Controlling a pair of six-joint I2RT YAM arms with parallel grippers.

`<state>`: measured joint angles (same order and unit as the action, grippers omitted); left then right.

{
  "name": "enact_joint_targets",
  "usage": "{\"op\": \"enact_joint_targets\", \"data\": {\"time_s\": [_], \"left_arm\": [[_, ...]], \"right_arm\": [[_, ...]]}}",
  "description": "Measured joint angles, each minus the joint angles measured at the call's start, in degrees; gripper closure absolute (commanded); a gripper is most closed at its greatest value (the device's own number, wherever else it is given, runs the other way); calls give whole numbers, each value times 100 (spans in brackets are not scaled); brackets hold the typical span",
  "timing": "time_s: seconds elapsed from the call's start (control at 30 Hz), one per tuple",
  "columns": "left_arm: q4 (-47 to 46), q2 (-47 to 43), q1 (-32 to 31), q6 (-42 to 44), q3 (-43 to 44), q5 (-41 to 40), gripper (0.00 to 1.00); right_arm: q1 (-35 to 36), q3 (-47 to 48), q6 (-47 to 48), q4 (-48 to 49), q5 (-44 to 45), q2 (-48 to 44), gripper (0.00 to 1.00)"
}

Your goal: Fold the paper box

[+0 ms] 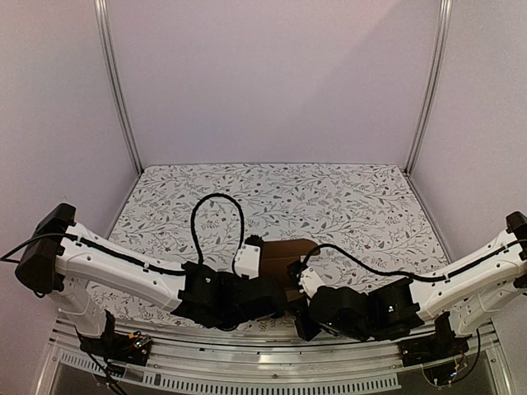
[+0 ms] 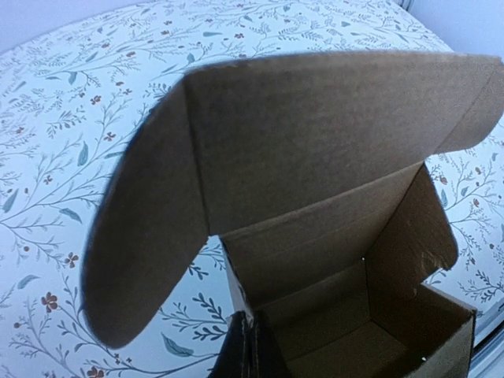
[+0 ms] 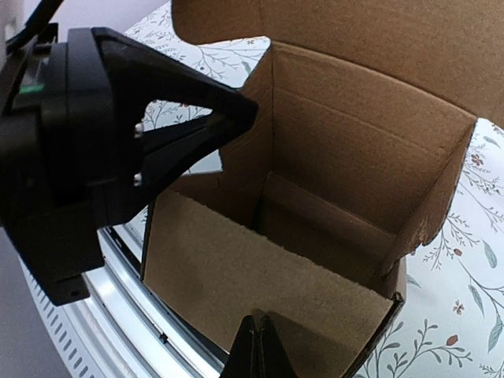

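Both arms lean in low over the near edge of the floral-patterned tabletop [image 1: 346, 197], and the small brown cardboard paper box [image 1: 288, 249] stands on it between the two grippers, directly ahead of each.

The paper box is open at the top. Its broad lid panel [image 2: 315, 134] stands up on the side farthest from the left gripper [image 3: 240, 114], with a rounded side flap [image 2: 146, 236] hanging off the lid's left end. A second flap at the other end angles down toward the box.

The left gripper has its black fingers drawn together to a point on the upper edge of one side wall, pinching the cardboard there. Seen from its own wrist, that wall edge runs straight down into the closed tips.

The right gripper [image 3: 256, 335] also has its fingers pressed together, leaving only a thin seam between them. The tips sit low against the plain near wall [image 3: 252, 283] of the box (whether any cardboard is caught in that seam, I cannot tell from here). The left gripper is up and to the left of it, across the box opening.
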<state>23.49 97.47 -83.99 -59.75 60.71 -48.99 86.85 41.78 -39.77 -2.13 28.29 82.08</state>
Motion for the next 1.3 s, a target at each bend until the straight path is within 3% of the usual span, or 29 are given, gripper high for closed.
{"op": "enact_joint_targets", "data": {"time_s": [0.7,1.3], "left_arm": [[-428,-11,13,848,-315,-424,100],[-763,-17,-79,1174,-420,-166,100]], "right_arm": [[-476,210,-179,1532,1908,1429,100],[-645,197,-457,1578,2061,1862,100]]}}
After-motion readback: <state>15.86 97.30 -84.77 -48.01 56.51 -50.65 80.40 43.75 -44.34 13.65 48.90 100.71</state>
